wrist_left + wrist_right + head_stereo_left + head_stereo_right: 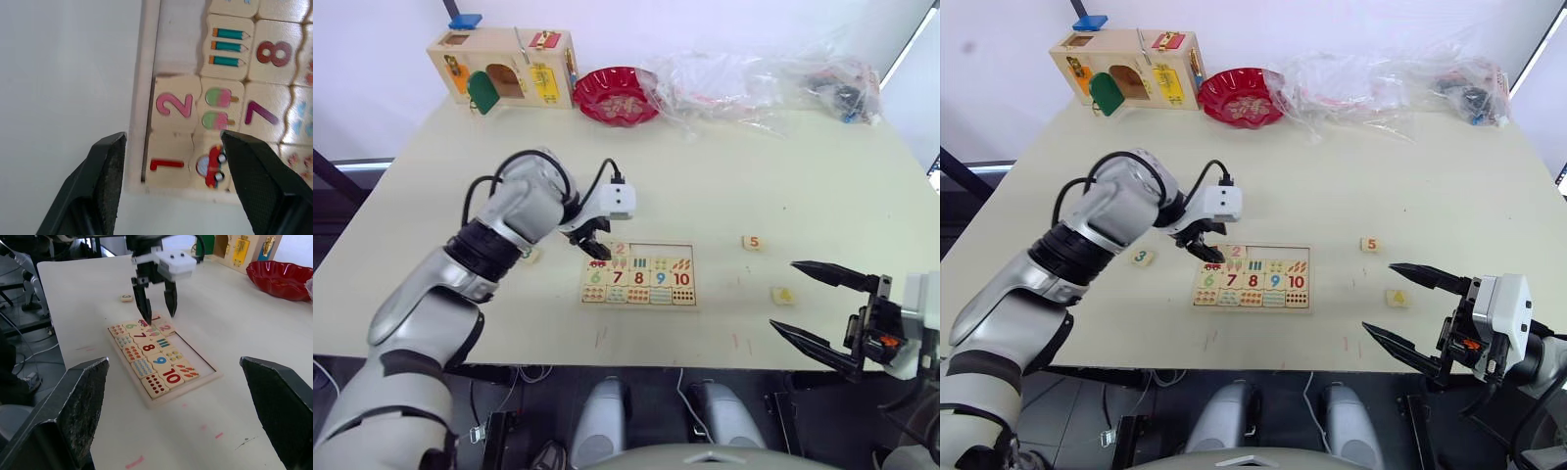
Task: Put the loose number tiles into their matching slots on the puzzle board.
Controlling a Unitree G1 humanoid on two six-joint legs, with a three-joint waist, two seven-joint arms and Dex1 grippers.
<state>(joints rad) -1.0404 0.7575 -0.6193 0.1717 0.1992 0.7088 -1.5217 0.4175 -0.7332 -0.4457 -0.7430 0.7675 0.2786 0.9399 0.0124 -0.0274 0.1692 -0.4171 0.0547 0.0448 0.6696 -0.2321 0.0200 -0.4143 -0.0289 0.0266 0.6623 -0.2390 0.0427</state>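
Nearest the lens, the right pincer [1398, 312] hangs at the counter's [705, 186] front right edge, its two black tapered fingers spread wide and gripping nothing, pointing toward the robot's left. Just beyond it lies a light-wood tile with a yellow 4 [1396, 298], and farther back a tile with an orange 5 [1369, 245].

At the middle of the pale counter sits the puzzle board [1253, 277], a flat rectangular light-wood tray, its long axis running left to right. Tiles 6 to 10 fill one row, with small counting pictures above and below them. The left pincer [595, 245] hovers over the board's left far corner, fingers apart and straddling the seated tile 1 [167, 165], without clear contact; the pink tile 2 [173, 104] sits next to it in the same row. A tile marked 3 [1142, 258] lies on the counter to the left of the board, near the left arm.

At the far edge stand a wooden box with coloured doors [504, 69], a ruffled red bowl [615, 95] and crumpled clear plastic bags [764, 83].
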